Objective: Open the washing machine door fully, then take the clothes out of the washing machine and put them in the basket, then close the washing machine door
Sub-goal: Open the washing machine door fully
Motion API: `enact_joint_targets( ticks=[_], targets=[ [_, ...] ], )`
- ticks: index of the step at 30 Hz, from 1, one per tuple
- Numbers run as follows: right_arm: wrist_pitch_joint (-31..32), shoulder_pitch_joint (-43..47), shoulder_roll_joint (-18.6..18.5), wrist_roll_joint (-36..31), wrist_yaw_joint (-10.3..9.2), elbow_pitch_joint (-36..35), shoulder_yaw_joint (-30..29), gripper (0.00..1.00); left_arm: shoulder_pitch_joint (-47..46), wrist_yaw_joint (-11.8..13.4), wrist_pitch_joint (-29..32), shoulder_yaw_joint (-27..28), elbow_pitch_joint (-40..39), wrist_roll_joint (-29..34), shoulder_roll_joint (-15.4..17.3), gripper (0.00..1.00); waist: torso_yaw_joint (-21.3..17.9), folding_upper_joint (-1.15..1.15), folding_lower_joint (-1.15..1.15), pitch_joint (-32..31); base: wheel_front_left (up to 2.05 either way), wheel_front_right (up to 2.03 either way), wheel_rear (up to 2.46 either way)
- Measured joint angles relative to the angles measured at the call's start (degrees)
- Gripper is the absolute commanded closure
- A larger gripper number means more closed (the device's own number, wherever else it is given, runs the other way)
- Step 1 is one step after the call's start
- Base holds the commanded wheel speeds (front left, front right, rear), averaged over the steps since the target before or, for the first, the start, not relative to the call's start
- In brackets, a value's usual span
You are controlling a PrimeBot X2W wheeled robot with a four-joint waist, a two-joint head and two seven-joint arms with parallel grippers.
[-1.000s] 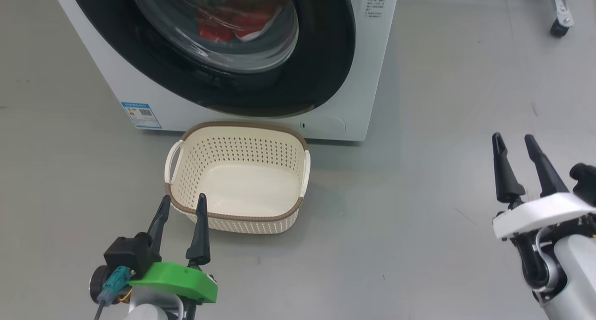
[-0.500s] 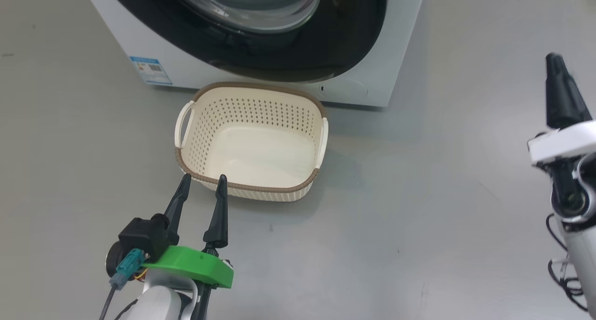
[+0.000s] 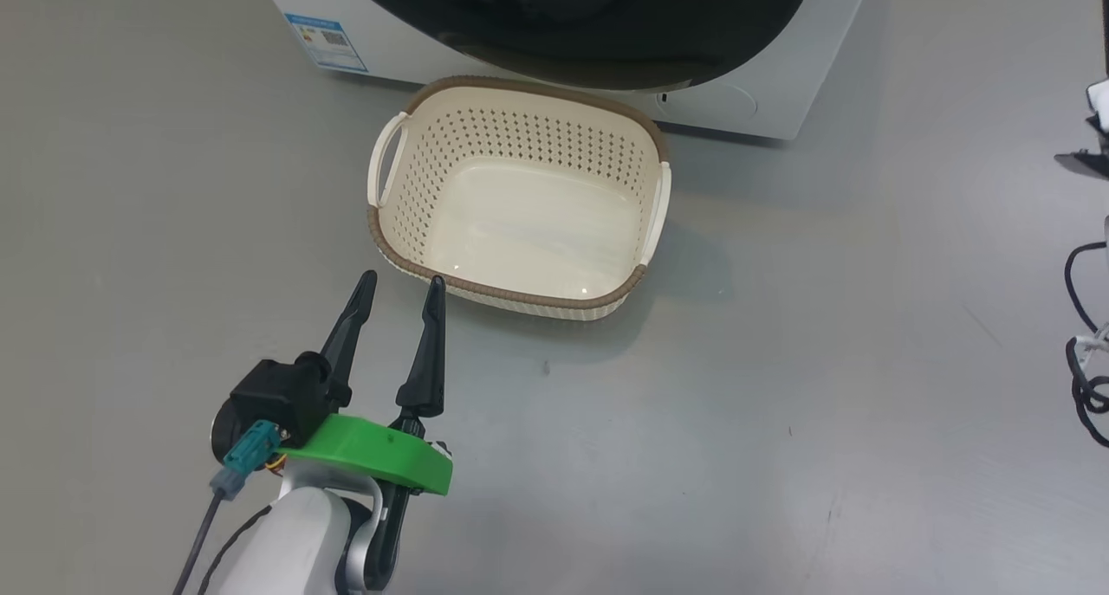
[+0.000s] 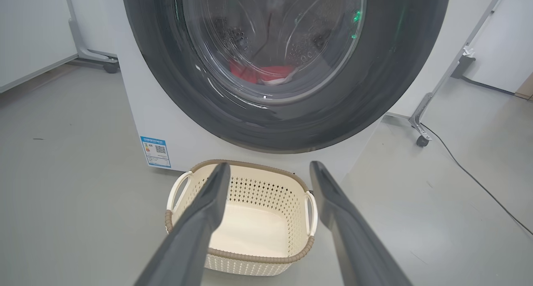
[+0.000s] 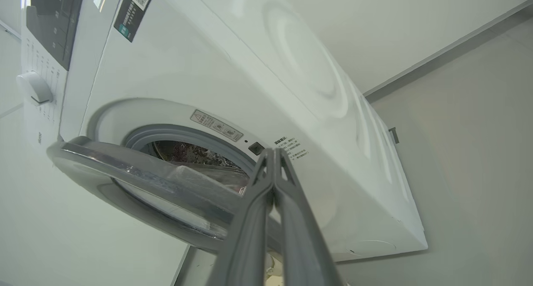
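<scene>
**Right pincer pressed shut by the door edge; left pincer spread near the basket**

Closest to us in the head view, the left gripper (image 3: 402, 278) is hanging over the grey floor (image 3: 693, 422) on its green wrist collar (image 3: 381, 453). Its two dark fingers are standing spread and gripping nothing. The tips are pointing at the near left corner of the small cream plastic basket with perforated sides, brown woven-look rim and two loop handles (image 3: 520, 136). We cannot tell whether they are touching that rim.

In the left wrist view the same gripper (image 4: 270, 165) is framing the basket (image 4: 266, 186), which is sitting upright on the floor, its pale bottom showing bare. It is standing just in front of the big white boxy front-loading washing machine (image 4: 141, 103), below the large round glossy black-rimmed door with the bulging glass bowl (image 4: 166, 82) and to the right of the blue label (image 4: 155, 151). Through the glass we are seeing the bright red clothes with a white edge (image 4: 254, 73) lying low in the perforated steel drum.

In the right wrist view, the right gripper (image 5: 272, 151) is holding its fingers pressed together along their length, pinching nothing. The tips are lying beside the door's free edge (image 5: 137, 173); contact is unclear. The door is standing ajar, swung a little off the grey rubber ring (image 5: 187, 134) of the machine (image 5: 291, 69).
</scene>
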Motion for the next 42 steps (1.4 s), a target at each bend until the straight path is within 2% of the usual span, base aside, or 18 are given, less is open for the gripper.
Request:
enact_joint_targets(
  ticks=[7, 13, 15, 24, 42],
  targets=[
    [6.1, -7.43, 3.85, 8.73, -3.72, 2.55, -1.8, 1.0, -0.64, 0.02, 0.0, -0.7, -0.37, -1.12, -0.01, 0.0, 1.97, 0.0, 0.0, 3.18, 0.0, 0.0, 0.0],
    [9.93, -13.35, 4.03, 11.44, -7.01, 4.72, -2.74, 1.0, -1.93, 0.02, 0.0, -2.52, -0.52, -2.61, -0.09, 0.0, 3.46, 0.0, 0.0, 5.49, 0.0, 0.0, 0.0],
    [11.18, -14.94, 4.0, 12.07, -7.47, 5.65, -2.76, 1.0, -2.66, 0.02, 0.0, -3.15, -0.71, -2.91, -0.1, 0.0, 4.02, 0.0, 0.0, 6.11, 0.0, 0.0, 0.0],
    [16.74, -20.51, 4.15, 16.17, -8.92, 10.17, -3.39, 1.0, -3.99, 0.02, 0.0, -4.01, -0.89, -3.53, -0.13, 0.0, 6.39, 0.0, 0.0, 8.25, 0.0, 0.0, 0.0],
    [24.1, -26.64, 6.31, 21.67, -9.47, 17.55, -3.93, 1.0, -5.27, 0.64, 0.0, -2.38, -1.27, -4.02, -0.24, 0.0, 8.59, 0.0, 0.0, 9.49, 0.0, 0.0, 0.0]
  ],
)
